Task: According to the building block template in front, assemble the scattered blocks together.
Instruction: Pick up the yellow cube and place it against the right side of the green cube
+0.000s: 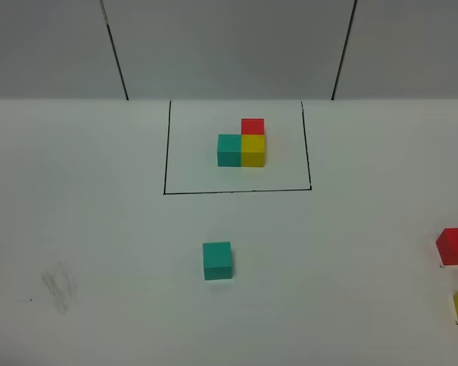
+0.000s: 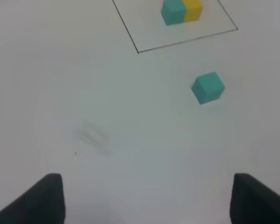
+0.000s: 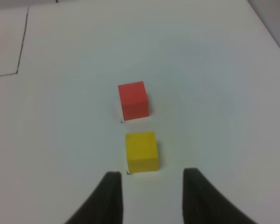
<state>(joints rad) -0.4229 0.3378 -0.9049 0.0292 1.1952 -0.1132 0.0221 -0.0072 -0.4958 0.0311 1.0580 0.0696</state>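
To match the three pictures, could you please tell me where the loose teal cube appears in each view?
Exterior high: the loose teal cube sits just left of centre, in front of the black outline.
Left wrist: the cube lies beyond the fingers, short of the outline.
Right wrist: not in it.
Shared landmark: the black outline, in all three.

high: overhead, far | left wrist — teal cube [image 1: 217, 260] shared | right — red cube [image 1: 455, 246] shared
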